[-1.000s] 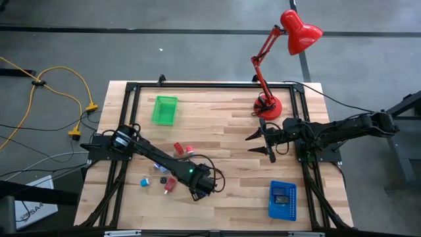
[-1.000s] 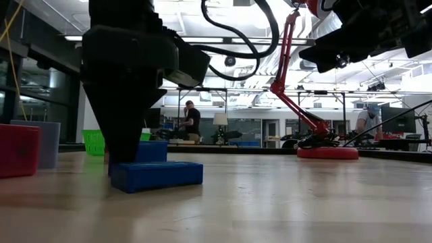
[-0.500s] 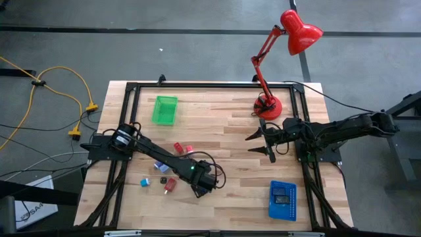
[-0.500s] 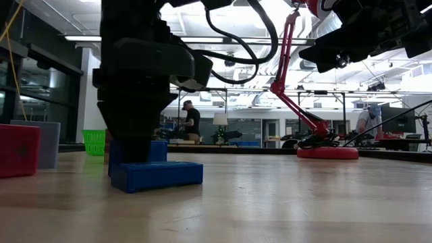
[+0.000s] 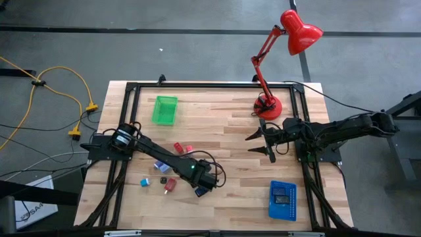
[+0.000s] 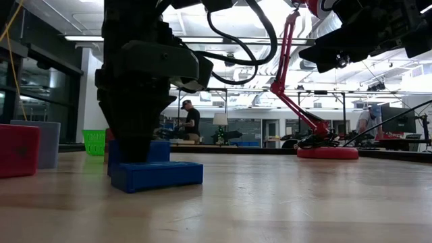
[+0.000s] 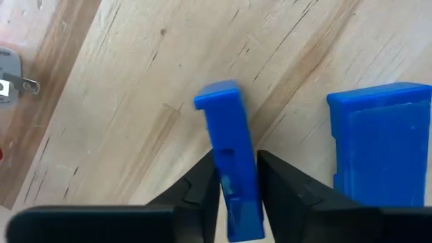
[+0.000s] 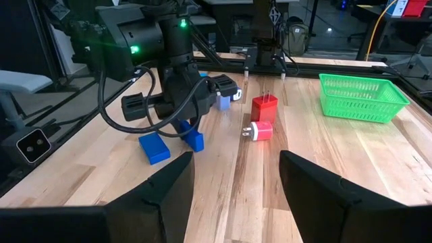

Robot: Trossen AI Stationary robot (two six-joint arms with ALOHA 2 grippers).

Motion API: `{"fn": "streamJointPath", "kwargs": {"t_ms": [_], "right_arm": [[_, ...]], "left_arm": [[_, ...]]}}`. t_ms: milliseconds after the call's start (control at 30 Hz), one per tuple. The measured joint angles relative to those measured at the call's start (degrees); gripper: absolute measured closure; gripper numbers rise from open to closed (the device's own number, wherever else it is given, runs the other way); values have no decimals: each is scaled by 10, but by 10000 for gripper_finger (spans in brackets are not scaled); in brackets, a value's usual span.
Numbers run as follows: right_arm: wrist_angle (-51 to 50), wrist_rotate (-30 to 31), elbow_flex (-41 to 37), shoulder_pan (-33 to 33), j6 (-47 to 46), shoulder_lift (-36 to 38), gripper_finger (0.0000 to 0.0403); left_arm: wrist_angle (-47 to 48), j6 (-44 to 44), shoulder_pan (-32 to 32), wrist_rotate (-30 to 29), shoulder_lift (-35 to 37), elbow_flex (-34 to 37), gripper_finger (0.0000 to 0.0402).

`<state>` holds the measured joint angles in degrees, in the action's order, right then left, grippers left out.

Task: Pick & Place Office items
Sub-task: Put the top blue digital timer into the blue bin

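Note:
My left gripper point(image 5: 202, 189) stands low near the table's near edge, shut on a narrow blue block point(image 7: 229, 145) that stands on its edge. A second, flat blue block point(image 6: 156, 175) lies on the table right beside it. Further office items lie to the left: two red pieces point(image 5: 183, 149), a red clip point(image 5: 171, 185), a black piece point(image 5: 163, 180), a teal piece point(image 5: 143, 180) and a lilac-blue piece point(image 5: 160, 166). My right gripper point(image 5: 262, 141) hangs open above the table's right half, away from all of them. My left gripper pinches the narrow blue block between its two fingers, one finger point(image 7: 202, 185) on each long side point(image 7: 235, 177). The fingers come from above, pointing down, and lie across the block's thin width. The block stands upright with its lower edge on the table.
A green tray point(image 5: 164, 110) sits at the far left of the table and a blue perforated tray point(image 5: 283, 199) at the near right. A red desk lamp's base point(image 5: 268, 105) stands at the far right. Bare wood lies between the blocks and the blue tray.
My left gripper has stayed low over the upright blue block and shifted a little toward the table's right. Both blue blocks have stayed where they were.

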<state>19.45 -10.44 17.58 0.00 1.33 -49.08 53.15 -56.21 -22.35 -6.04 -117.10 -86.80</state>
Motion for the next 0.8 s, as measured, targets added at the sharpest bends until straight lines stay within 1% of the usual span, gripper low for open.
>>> {"fn": "streamJointPath", "kwargs": {"t_ms": [200, 333, 500, 600, 800], "right_arm": [[0, 0, 0, 0, 0, 0, 199], [0, 0, 0, 0, 0, 0, 199], [0, 0, 0, 0, 0, 0, 199], [0, 0, 0, 0, 0, 0, 199], [0, 0, 0, 0, 0, 0, 199]], "left_arm": [[0, 0, 0, 0, 0, 0, 354], [5, 0, 0, 2, 0, 0, 356], [5, 5, 0, 1, 0, 0, 345], [3, 9, 0, 1, 1, 0, 348], [-58, 73, 27, 1, 26, 0, 351]]}}
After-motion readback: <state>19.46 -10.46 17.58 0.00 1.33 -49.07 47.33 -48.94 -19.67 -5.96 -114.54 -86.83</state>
